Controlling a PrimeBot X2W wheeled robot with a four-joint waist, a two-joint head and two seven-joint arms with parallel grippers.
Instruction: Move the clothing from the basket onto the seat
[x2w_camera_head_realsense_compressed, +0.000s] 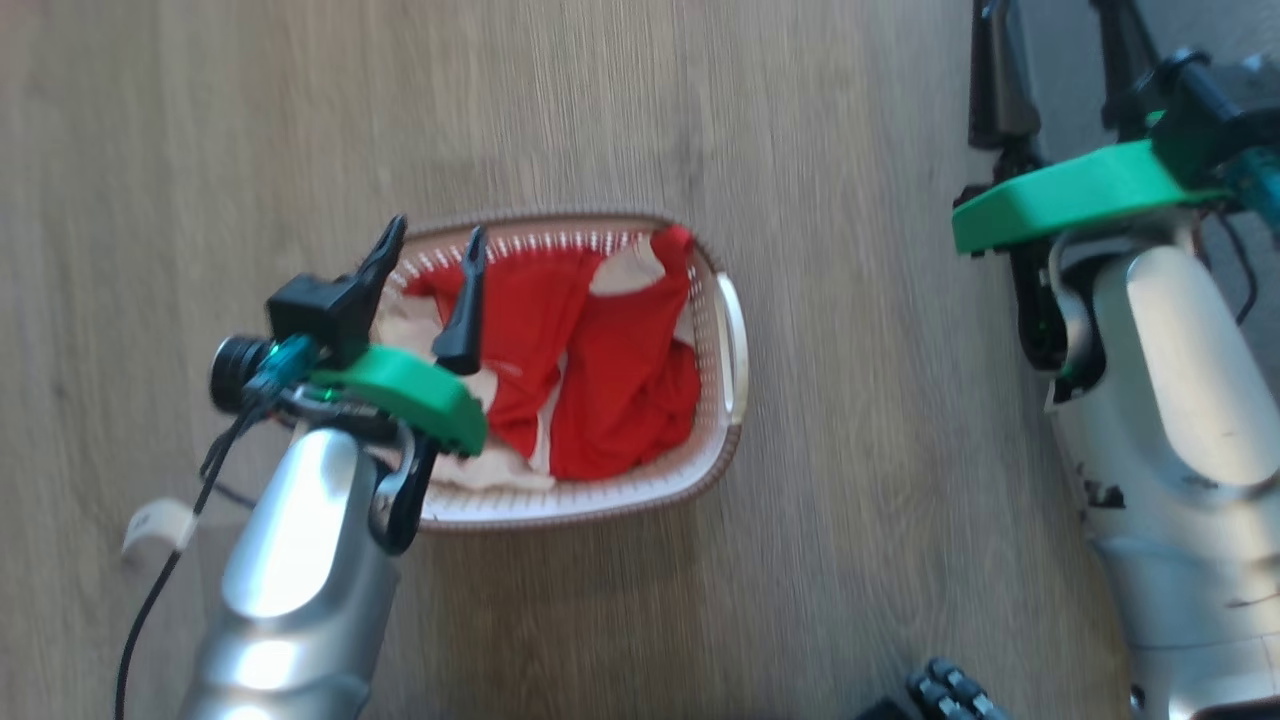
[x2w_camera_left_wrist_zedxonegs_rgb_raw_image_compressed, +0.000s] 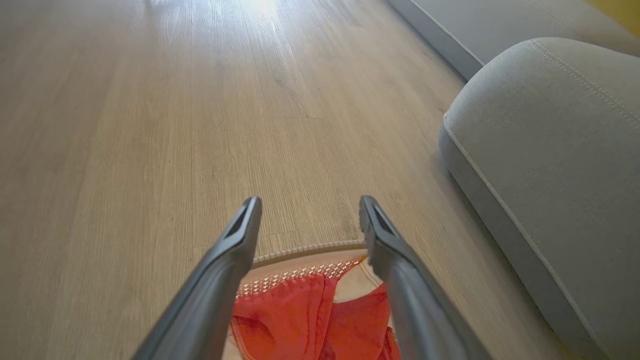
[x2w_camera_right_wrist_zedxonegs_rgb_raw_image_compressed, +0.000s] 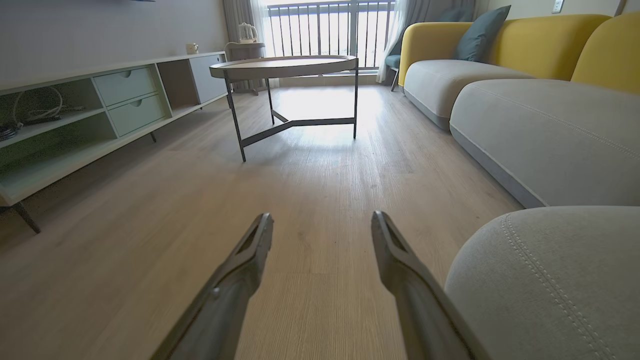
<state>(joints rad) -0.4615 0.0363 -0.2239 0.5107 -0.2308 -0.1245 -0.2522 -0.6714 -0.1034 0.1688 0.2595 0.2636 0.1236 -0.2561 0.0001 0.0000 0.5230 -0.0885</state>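
The cream basket (x2w_camera_head_realsense_compressed: 735, 335) with its brown rim stands on the wood floor, and the red clothing (x2w_camera_head_realsense_compressed: 610, 370) with cream-white parts lies heaped inside it. My left gripper (x2w_camera_head_realsense_compressed: 438, 232) hangs open over the basket's left end, holding nothing. The left wrist view has its fingers (x2w_camera_left_wrist_zedxonegs_rgb_raw_image_compressed: 310, 202) spread above the basket's far rim (x2w_camera_left_wrist_zedxonegs_rgb_raw_image_compressed: 310, 248) and the red clothing (x2w_camera_left_wrist_zedxonegs_rgb_raw_image_compressed: 295, 315), with the grey seat (x2w_camera_left_wrist_zedxonegs_rgb_raw_image_compressed: 550, 150) off to the right. My right gripper (x2w_camera_head_realsense_compressed: 1055, 30) is open and empty at the upper right. In its wrist view the fingers (x2w_camera_right_wrist_zedxonegs_rgb_raw_image_compressed: 322, 217) stand over bare floor beside the seat's rounded corner (x2w_camera_right_wrist_zedxonegs_rgb_raw_image_compressed: 560, 280).
A round coffee table (x2w_camera_right_wrist_zedxonegs_rgb_raw_image_compressed: 290, 65) on thin dark legs stands further down the room. A low shelf unit with drawers (x2w_camera_right_wrist_zedxonegs_rgb_raw_image_compressed: 100, 105) runs along the left wall. More grey cushions with yellow backs (x2w_camera_right_wrist_zedxonegs_rgb_raw_image_compressed: 525, 45) continue behind the seat. A dark ribbed part (x2w_camera_head_realsense_compressed: 950, 690) shows at the bottom edge.
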